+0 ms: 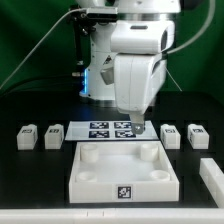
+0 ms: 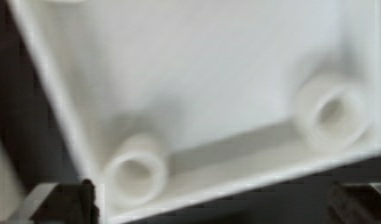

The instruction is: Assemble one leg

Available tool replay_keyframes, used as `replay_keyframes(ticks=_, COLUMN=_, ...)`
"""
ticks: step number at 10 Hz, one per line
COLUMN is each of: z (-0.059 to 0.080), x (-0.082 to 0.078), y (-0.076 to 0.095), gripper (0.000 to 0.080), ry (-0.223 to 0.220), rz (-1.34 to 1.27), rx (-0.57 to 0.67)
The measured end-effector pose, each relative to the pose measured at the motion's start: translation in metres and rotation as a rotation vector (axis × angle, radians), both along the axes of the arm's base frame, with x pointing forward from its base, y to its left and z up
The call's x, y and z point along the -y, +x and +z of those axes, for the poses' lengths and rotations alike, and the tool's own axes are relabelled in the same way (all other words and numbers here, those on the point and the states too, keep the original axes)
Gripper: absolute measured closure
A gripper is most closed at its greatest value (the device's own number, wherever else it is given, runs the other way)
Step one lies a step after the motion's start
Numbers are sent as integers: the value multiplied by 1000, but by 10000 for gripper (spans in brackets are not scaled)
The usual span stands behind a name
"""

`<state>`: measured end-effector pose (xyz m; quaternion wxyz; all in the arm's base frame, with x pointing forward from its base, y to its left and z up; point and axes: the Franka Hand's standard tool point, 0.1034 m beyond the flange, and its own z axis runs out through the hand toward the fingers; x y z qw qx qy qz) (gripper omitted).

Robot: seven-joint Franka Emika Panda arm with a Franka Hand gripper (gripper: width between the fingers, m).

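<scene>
Several legs, small white blocks with tags, lie in a row on the black table: two at the exterior view's left (image 1: 28, 137) (image 1: 53, 135) and two at its right (image 1: 170, 135) (image 1: 197, 135). My gripper (image 1: 137, 124) hangs over the right end of the marker board (image 1: 105, 129), just behind the large white square piece (image 1: 125, 172), apart from every leg. In the wrist view the fingers (image 2: 70, 202) stand wide apart with only the square piece and dark table between them; the gripper (image 2: 213, 208) is open and empty. That view shows the square piece (image 2: 205, 70) with two round sockets (image 2: 134, 172), and no leg.
Another white part (image 1: 212, 178) lies at the exterior view's right edge. The robot's base and arm stand behind the marker board. A green wall closes the back.
</scene>
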<state>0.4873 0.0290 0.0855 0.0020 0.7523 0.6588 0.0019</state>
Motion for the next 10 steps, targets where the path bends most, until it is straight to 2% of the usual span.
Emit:
replay_keyframes(ticks=1, z=-14, x=13, y=-29, gripper=150, ry=3, rz=131, rx=-7)
replay_keyframes(ticks=2, z=-26, x=22, y=-47, gripper=150, ry=8, rz=219, rx=-20)
replay_keyframes(ticks=4, z=-53, x=25, y=-64, gripper=150, ry=23, rz=245, rx=-10)
replay_keyframes(ticks=5, z=-65, x=25, y=-68, gripper=150, ry=30, rz=237, rx=-23)
replay_keyframes(ticks=9, z=-69, x=23, y=-57, gripper=150, ry=31, rz=129, rx=-38)
replay_keyframes(ticks=10, z=-70, x=23, y=-57, gripper=263, ry=31, rz=128, rx=-39)
